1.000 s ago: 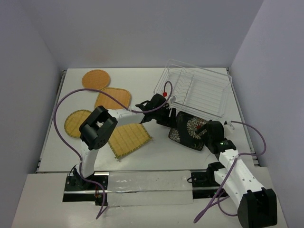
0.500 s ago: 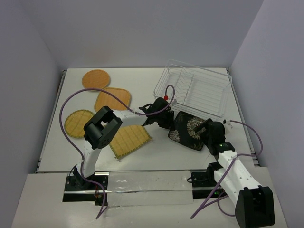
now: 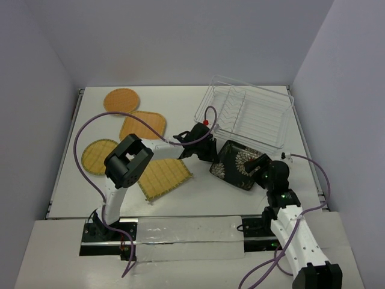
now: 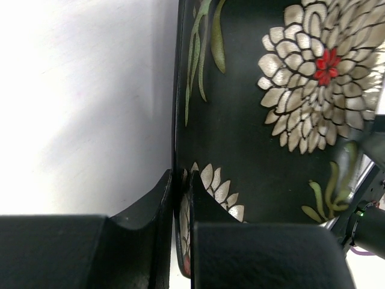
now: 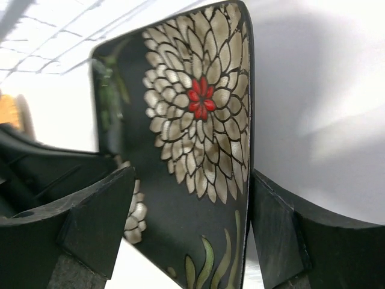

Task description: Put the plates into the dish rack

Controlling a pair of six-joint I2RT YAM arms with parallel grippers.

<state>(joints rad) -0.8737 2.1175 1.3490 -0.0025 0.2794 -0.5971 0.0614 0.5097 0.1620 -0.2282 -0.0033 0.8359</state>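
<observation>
The black square plate with white-red flowers (image 3: pixel 236 162) stands tilted on the table just in front of the dish rack (image 3: pixel 248 113). My left gripper (image 3: pixel 210 154) is shut on its left rim; in the left wrist view both fingertips pinch the thin edge of the plate (image 4: pixel 258 120) at the left gripper (image 4: pixel 182 178). My right gripper (image 3: pixel 260 170) straddles the plate's near right corner with its jaws wide. In the right wrist view the plate (image 5: pixel 192 120) stands between the fingers (image 5: pixel 274 223), with a thin gap showing at the right one.
On the left lie the orange round plate (image 3: pixel 121 100), the orange rounded square (image 3: pixel 143 125), the yellow round plate (image 3: pixel 96 156) and the yellow woven square (image 3: pixel 163 176) under the left arm. A purple cable loops over them. The wire rack holds nothing.
My left gripper has closed onto the black plate's left rim. The right gripper's jaws have narrowed a little around the plate, and the plate has shifted slightly left.
</observation>
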